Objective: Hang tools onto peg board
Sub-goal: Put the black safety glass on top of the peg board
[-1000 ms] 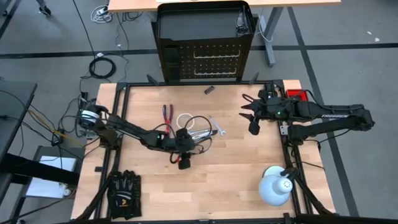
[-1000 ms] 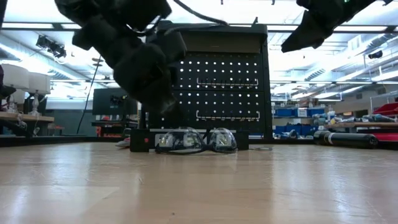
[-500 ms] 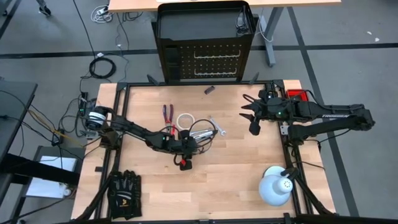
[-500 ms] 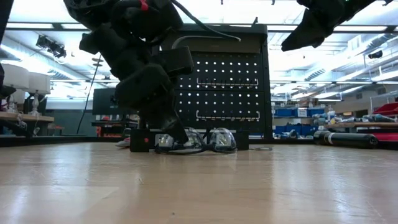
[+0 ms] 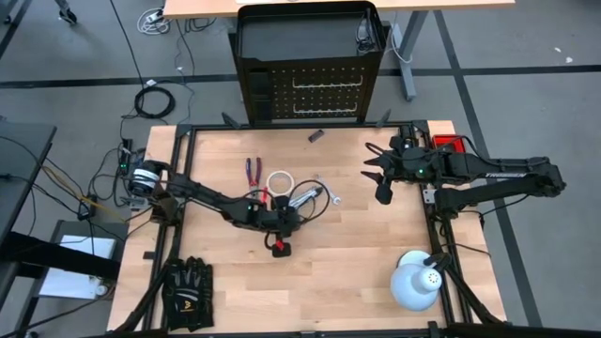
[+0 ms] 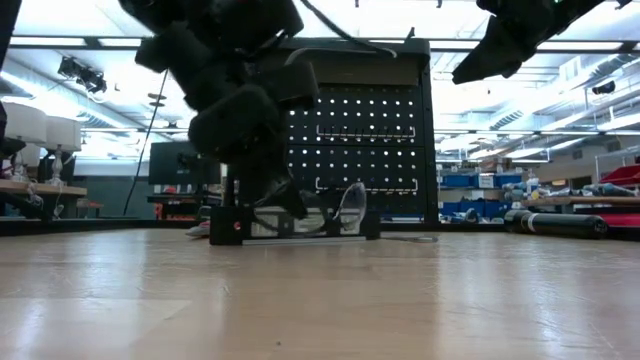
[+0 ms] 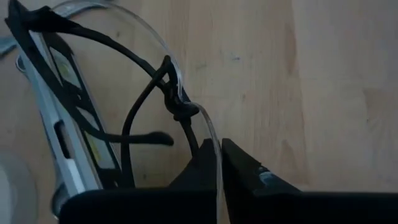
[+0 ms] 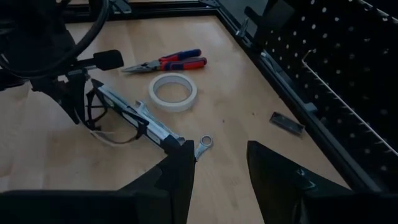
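Floor is grey w/ dark stripes. Cables lie coiled on it, left of the worktable. A light wood desk stands at the far edge. Low view: ceiling strip lights, monitor at left, blue bins on shelves at right.

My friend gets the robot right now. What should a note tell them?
Left gripper: shut on the glasses, mid-table; in the low view they look tilted up off the wood.
Right gripper: open, empty, hovering near the table's right side.
Tools on the table: red-handled pliers, white tape roll, level bar and a wrench beside the glasses.
Peg board: stands past the table's far edge, and no tool hangs on the hooks that show.
Done: glasses gripped.
Left: hang the glasses, then all the other tools.
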`<action>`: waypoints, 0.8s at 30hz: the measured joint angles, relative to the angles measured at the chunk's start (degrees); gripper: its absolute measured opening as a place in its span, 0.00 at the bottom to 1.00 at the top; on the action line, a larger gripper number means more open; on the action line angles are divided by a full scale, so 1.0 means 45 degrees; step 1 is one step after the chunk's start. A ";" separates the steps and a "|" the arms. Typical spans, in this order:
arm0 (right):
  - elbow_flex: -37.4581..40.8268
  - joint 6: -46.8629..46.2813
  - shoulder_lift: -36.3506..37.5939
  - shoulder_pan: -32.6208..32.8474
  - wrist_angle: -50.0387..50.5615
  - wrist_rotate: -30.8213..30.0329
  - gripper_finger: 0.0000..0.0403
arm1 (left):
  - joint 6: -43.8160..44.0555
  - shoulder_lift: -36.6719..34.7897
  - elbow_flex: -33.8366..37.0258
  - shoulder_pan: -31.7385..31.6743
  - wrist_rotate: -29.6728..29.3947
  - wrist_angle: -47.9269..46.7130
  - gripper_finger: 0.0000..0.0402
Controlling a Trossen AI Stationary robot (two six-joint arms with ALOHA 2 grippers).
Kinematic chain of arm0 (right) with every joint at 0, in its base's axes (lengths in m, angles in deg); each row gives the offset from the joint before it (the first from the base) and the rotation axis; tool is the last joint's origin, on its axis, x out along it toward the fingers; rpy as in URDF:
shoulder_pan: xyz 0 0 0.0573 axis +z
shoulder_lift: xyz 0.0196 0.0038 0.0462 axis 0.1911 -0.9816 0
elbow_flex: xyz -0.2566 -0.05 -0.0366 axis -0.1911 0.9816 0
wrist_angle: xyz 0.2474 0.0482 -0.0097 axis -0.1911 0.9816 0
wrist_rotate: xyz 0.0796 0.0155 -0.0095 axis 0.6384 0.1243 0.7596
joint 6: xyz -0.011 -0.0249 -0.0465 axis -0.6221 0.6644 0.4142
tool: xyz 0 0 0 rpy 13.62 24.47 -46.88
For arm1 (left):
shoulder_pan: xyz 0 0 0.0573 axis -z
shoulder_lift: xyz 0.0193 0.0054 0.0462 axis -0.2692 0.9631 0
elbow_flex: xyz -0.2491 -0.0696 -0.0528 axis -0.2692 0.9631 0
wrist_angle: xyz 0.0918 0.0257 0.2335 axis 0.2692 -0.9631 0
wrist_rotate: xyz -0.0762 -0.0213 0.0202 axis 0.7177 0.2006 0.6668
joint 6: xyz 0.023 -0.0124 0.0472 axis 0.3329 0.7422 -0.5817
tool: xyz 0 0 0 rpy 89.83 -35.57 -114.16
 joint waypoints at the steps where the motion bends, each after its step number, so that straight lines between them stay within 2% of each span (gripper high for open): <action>1: 0.0000 -0.0028 0.0000 0.0000 0.0000 -0.0001 0.39 | 0.0001 0.0000 -0.0210 0.0005 0.0004 -0.0194 0.02; 6: 0.0000 -0.0307 0.0000 0.0000 0.0005 -0.0424 0.39 | -0.0105 0.0000 -0.1631 0.0005 -0.0186 -0.1457 0.01; 11: 0.0000 -0.0556 0.0000 0.0000 0.0005 -0.0562 0.39 | -0.2179 -0.0296 -0.3880 -0.0377 -0.0663 -0.3185 0.01; 16: -0.0005 -0.0706 0.0000 0.0000 0.0060 -0.0754 0.39 | -0.3584 -0.1304 -0.5896 -0.1296 -0.1012 -0.4360 0.01; 24: 0.0332 -0.0673 0.0010 0.0000 -0.0398 -0.1125 0.39 | -0.4479 -0.2343 -0.8911 -0.3402 -0.1873 -0.5887 0.01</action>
